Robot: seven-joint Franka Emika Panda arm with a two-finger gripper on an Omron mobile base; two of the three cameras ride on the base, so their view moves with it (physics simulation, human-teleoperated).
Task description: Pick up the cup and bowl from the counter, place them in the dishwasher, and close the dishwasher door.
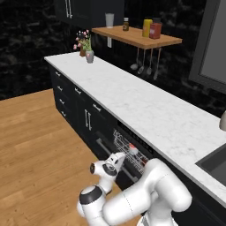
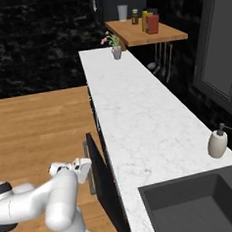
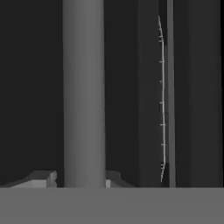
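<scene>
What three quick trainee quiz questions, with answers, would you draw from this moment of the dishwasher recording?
1. True or false: the dishwasher door is fully shut.
2. What stands between the fingertips of the tool?
3. Which sits on the counter beside the sink: A soap dispenser, B kettle, C toaster?
Key: 1 false, it stands ajar; 2 the door's handle; 3 A.

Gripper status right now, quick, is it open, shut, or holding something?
Gripper: open around the dishwasher door's bar handle, one fingertip on each side.
</scene>
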